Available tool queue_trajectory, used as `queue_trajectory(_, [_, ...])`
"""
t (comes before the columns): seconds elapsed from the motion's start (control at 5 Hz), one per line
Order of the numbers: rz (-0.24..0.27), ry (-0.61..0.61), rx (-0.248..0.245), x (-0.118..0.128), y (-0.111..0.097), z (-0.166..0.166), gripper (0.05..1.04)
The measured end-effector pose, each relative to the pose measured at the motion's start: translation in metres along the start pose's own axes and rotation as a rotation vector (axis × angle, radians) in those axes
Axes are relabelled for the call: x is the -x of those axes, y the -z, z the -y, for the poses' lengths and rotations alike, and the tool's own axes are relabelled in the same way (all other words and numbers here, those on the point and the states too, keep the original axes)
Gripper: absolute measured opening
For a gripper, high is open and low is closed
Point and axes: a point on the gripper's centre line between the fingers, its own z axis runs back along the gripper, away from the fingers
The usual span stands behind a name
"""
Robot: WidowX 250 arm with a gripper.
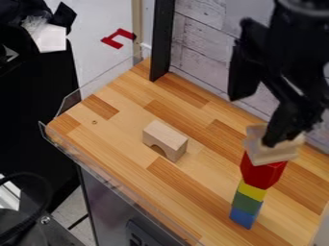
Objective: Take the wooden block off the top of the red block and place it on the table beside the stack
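"What's nearest?"

"At the near left, a black cable (46, 185) curves beside the worktop (122, 127). A clear guard (106, 169) runs along the worktop's near left edge."

"And the stack?"

"Near right, on the wood. At the bottom is a blue block (245, 217), then a green block (246, 202), a yellow block (252, 190) and a wider red block (261, 171). A pale wooden block (273, 154) sits on top."

"Where's the end effector (254, 121)?"

"On the right, over the top of the stack. Its fingers stand wide apart, one in front of the pale wooden block, with nothing gripped between them. I can't tell whether that finger touches it."

"Anything else on the wood?"

"An arch block (168, 137), around the middle, left of the stack and well apart from it. Its opening faces the near left."

"And farthest?"

"A black post (162, 41) at the far edge, a whitish plank wall (200, 45) to its right, and a red object (116, 39) on the floor (96, 17) at the far left."
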Motion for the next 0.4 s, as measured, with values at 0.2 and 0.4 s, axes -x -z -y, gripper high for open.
queue_trajectory(0.2, [-0.012,-0.012,0.001,-0.0094,0.0035,0.0004,0.999])
queue_trajectory(0.4, [-0.015,-0.024,0.001,-0.0171,0.0020,0.0002,0.999])
